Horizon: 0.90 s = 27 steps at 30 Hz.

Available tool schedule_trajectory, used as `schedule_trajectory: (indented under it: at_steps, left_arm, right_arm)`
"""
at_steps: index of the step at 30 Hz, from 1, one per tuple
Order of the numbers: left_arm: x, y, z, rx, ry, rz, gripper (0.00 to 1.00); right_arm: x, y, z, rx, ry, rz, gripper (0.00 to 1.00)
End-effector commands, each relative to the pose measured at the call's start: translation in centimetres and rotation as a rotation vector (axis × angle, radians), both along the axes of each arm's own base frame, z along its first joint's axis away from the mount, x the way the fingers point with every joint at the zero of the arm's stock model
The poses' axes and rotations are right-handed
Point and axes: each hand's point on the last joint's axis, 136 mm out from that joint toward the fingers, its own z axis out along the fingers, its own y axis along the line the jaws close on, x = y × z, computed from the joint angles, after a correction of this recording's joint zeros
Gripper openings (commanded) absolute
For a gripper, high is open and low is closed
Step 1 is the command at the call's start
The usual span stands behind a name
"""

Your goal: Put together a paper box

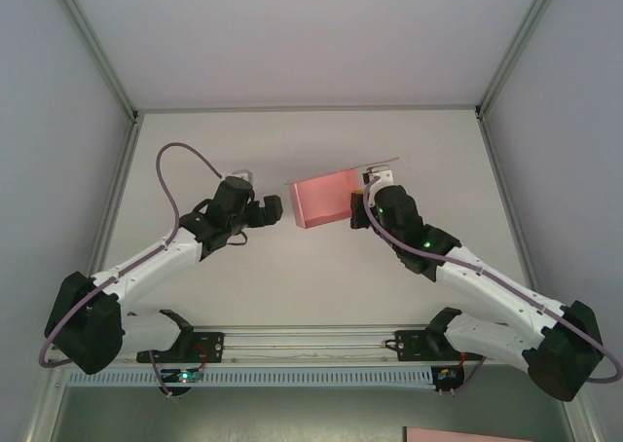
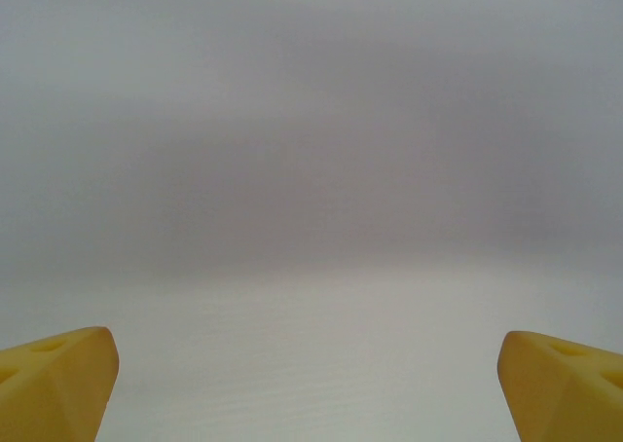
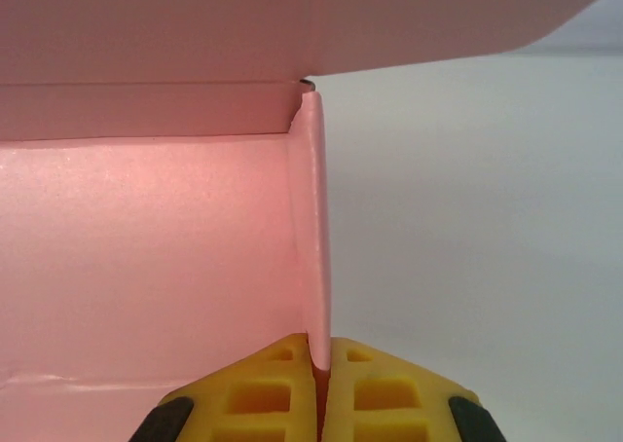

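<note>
Pink paper box (image 1: 322,201), flap raised, side wall pinched in right claw (image 3: 321,364), left claw (image 2: 308,360) spread wide

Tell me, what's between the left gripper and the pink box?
Nothing. In the top view, just a strip of bare table lies between the left gripper and the pink box.

The white-and-black left arm (image 1: 146,262) reaches from its base at 7 o'clock of the top view toward the centre. Its left gripper (image 1: 274,211) points to 3 o'clock, with its yellow fingers (image 2: 54,384) spread wide and nothing between them. The white-and-black right arm (image 1: 492,288) reaches in from 5 o'clock. Its right gripper (image 1: 356,208) points to 9 o'clock, yellow pads (image 3: 277,388) pinched on a thin wall of the pink paperboard box (image 1: 321,201).
</note>
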Motion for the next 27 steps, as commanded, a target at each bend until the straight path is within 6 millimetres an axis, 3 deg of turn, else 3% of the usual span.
schedule_trajectory:
  at_steps: [1,5,9,12,13,14,16,21,27]
  left_arm:
    - [-1.9,4.4,-1.7,0.179,0.061,0.134,1.0]
    - [-2.2,4.5,-1.6,0.167,0.05,0.136,1.0]
    - [-2.2,4.3,-1.3,0.144,0.034,0.129,1.0]
    - [-2.0,3.5,-1.0,0.116,0.022,0.093,1.0]
    - [-2.0,3.0,-0.9,0.105,0.016,0.063,1.0]
    - [-2.0,2.6,-0.7,0.092,0.007,0.04,1.0]
    - [-2.0,1.8,-0.1,0.063,-0.021,-0.007,1.0]
    - [-2.4,-0.2,2.4,-0.01,-0.125,-0.145,1.0]
    - [-2.7,-2.6,4.7,-0.028,-0.224,-0.328,1.0]
  right_arm:
    - [-0.9,-0.9,-5.7,-0.094,0.204,-0.057,0.0]
    - [-1.1,-0.7,-10.2,-0.176,0.349,-0.103,0.0]
    - [-1.4,0.2,-13.1,-0.212,0.396,-0.145,0.0]
    - [-1.6,1.0,-14.4,-0.195,0.421,-0.151,0.07]
    - [-1.7,1.2,-14.3,-0.196,0.421,-0.149,0.16]
    - [-1.7,1.4,-14.0,-0.197,0.415,-0.146,0.25]
    - [-1.7,1.2,-12.7,-0.218,0.382,-0.152,0.33]
    - [-1.3,0.1,-7.0,-0.197,0.207,-0.114,0.63]
    - [0.8,-0.5,-0.7,-0.074,-0.082,0.167,0.88]
